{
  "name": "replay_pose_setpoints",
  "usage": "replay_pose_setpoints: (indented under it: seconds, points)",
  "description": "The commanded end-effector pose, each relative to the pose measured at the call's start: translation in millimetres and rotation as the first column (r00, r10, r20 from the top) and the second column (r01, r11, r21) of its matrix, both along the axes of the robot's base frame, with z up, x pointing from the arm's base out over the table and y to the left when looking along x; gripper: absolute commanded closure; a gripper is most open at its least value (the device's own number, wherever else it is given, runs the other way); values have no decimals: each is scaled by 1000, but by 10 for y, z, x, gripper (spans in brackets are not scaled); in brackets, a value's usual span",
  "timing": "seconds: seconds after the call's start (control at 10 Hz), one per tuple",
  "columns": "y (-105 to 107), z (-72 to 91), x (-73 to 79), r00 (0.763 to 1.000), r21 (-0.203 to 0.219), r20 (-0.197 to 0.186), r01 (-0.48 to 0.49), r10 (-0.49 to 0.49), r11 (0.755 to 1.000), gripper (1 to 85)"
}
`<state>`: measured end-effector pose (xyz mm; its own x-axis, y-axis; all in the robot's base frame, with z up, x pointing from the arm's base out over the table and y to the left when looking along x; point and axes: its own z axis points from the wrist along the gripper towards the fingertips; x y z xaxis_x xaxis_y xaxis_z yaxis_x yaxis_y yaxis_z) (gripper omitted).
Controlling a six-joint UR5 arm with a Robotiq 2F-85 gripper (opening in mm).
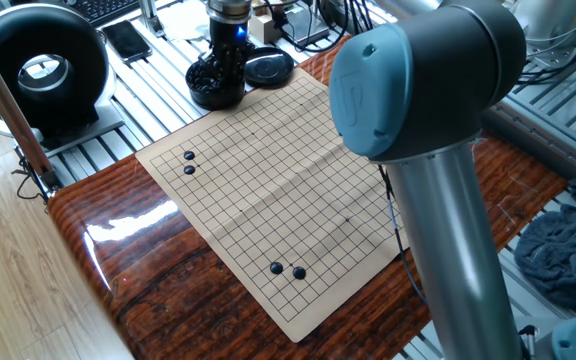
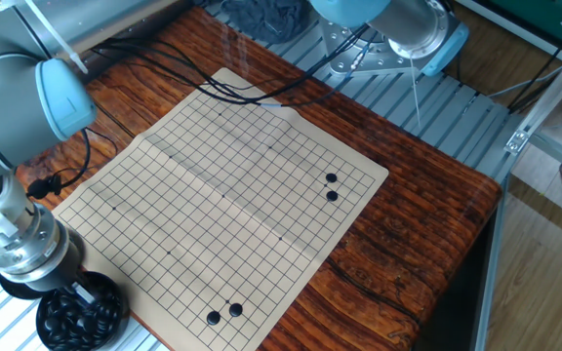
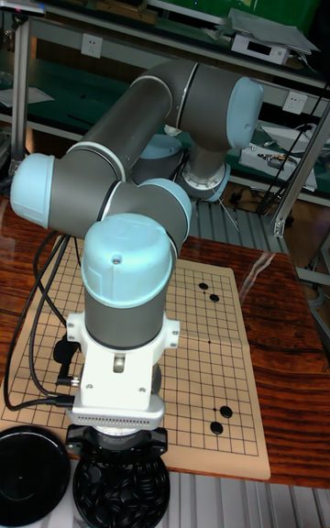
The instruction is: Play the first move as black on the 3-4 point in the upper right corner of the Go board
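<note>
The Go board (image 1: 268,180) (image 2: 213,205) (image 3: 211,354) lies on the wooden table. Two pairs of black stones sit on it, one pair (image 1: 189,163) (image 2: 331,186) near one corner and the other pair (image 1: 287,270) (image 2: 223,313) near the adjoining corner. My gripper (image 1: 224,72) (image 2: 74,291) reaches down into the black bowl (image 1: 216,92) (image 2: 81,314) (image 3: 119,491), which is full of black stones, just off the board's edge. Its fingers are buried among the stones, so their state is hidden. Which crossing is the 3-4 point I cannot tell; the other two corners are bare.
The bowl's black lid (image 1: 268,67) (image 3: 32,473) lies beside the bowl. A round black device (image 1: 43,65) and a phone (image 1: 128,40) sit beyond the table. Cables (image 2: 164,68) trail over the wood by the board. The arm's elbow (image 1: 418,90) hangs over the board's right side.
</note>
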<state>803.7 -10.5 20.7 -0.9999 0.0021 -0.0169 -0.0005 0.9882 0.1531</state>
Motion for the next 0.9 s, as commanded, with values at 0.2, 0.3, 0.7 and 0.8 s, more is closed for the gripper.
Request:
replay_pose_setpoints:
  seconds: [0.2,0.3,0.7,0.8]
  points:
    - [61,77,-14,1000,34,-2,-2,2,999,793]
    - [61,124,-29,1000,41,-7,-5,5,999,793]
    - [59,366,-42,999,44,-23,-21,22,999,803]
    - [49,370,-6,1000,42,-9,-27,27,999,807]
